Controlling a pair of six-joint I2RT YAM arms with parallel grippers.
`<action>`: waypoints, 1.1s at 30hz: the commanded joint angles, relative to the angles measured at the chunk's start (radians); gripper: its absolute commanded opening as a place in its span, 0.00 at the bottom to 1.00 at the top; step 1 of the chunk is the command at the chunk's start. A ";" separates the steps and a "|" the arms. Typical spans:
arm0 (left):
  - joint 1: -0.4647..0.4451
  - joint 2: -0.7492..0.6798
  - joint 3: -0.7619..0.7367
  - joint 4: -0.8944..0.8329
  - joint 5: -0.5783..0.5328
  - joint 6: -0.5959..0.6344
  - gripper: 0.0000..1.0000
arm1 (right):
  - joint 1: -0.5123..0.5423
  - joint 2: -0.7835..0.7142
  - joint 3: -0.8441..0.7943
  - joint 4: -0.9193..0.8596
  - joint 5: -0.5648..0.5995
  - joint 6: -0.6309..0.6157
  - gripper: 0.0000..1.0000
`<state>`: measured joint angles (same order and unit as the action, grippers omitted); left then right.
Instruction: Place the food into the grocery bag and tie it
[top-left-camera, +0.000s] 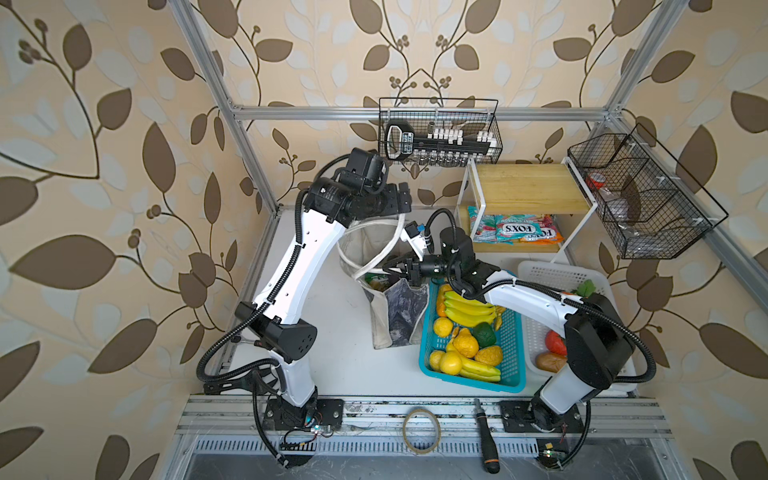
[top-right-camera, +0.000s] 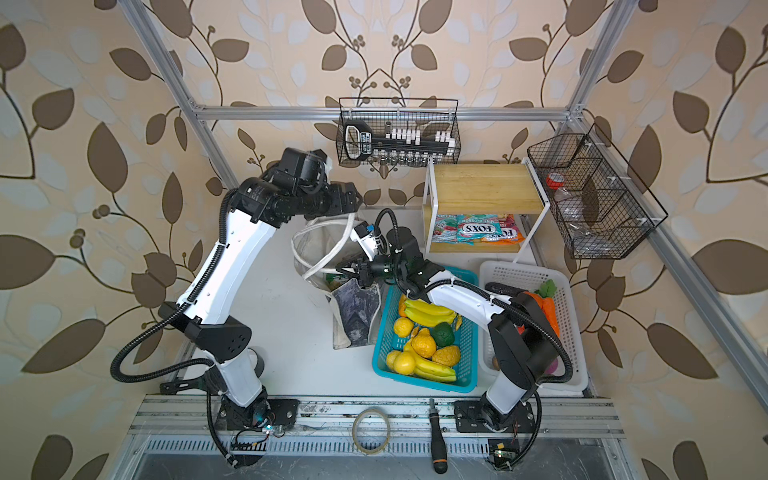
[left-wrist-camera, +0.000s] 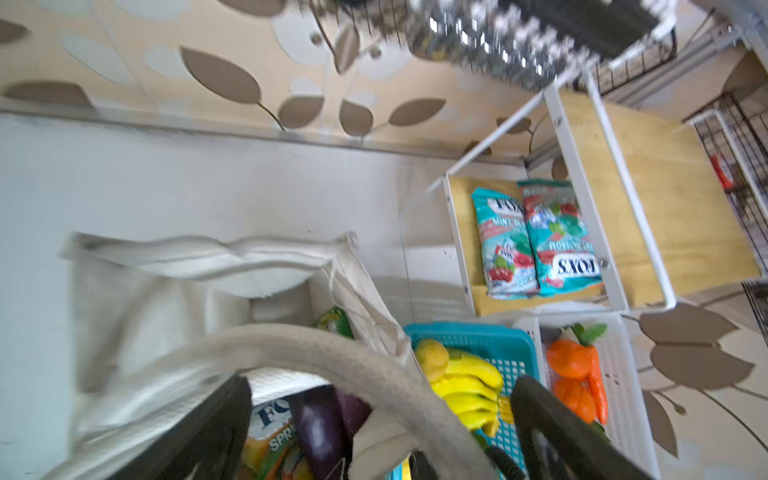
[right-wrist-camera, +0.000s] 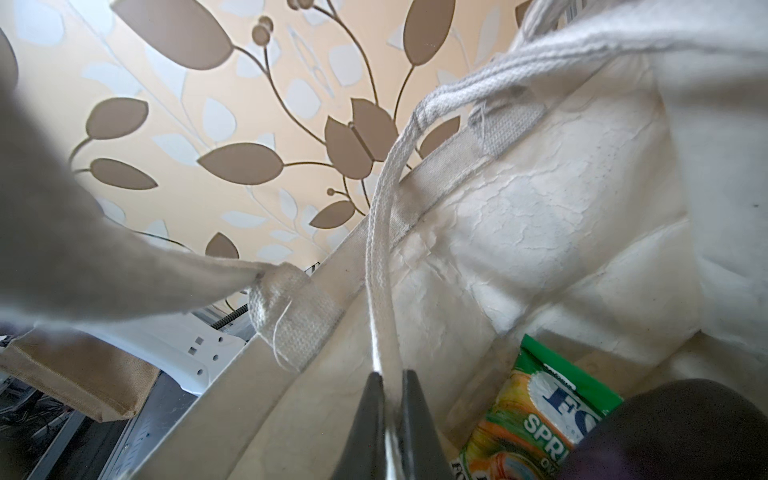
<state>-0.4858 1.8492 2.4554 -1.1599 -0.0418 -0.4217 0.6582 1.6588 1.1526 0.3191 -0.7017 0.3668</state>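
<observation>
Bag: grocery bag (top-left-camera: 399, 316) stands on white table (top-left-camera: 332, 332), mouth gaping, dk mottled panel facing front. Just beside blue basket (top-left-camera: 430, 361), on its L in both top views.
R gripper (top-left-camera: 390, 269): over bag mouth, reaching across from R side. Top views too small to show the grip. R wrist view: fingers (right-wrist-camera: 370, 419) pressed nearly together, pinching thin white strap (right-wrist-camera: 380, 249) that runs up along bag's inner wall.
L gripper (top-left-camera: 401, 198): high over bag's far side. Finger gap unclear in both top views. L wrist view: fingers (left-wrist-camera: 216, 428) spread wide, nothing clamped. Strap loop (left-wrist-camera: 332, 353) arcs across the gap betw them. Can't tell if it touches, or if it's the strap R holds.
Food in bag: L wrist view gives most: eggplant (left-wrist-camera: 320, 424) next to green-yellow packet (left-wrist-camera: 270, 432) low in bag, plus 2nd green packet (left-wrist-camera: 332, 322) against side wall. R wrist view shows only one packet (right-wrist-camera: 536, 415). Top views show only a green-yellow sliver in the mouth.
Outside bag: bananas (top-left-camera: 469, 309) in blue basket. White basket (top-left-camera: 552, 272) beyond it. Toy carrots (left-wrist-camera: 573, 374) clear in L wrist view, partly behind R arm in both top views. FOX'S packets (top-left-camera: 515, 230) on lower shelf of rack (top-left-camera: 519, 187).
Unclear: long dark item (top-right-camera: 505, 288) at far end of white basket in a top view, too small to ID.
</observation>
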 joint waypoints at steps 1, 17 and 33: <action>-0.010 0.031 0.246 -0.281 -0.248 0.093 0.99 | 0.001 0.013 -0.009 0.050 -0.025 -0.003 0.00; 0.284 -0.588 -0.904 0.294 -0.020 -0.027 0.89 | -0.006 0.023 0.005 0.068 -0.074 0.003 0.00; 0.381 -0.517 -1.058 0.618 0.398 -0.115 0.54 | -0.002 0.043 0.023 0.043 -0.093 -0.001 0.00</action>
<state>-0.0818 1.3743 1.3552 -0.5850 0.3401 -0.5518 0.6518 1.6756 1.1542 0.3660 -0.7677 0.3779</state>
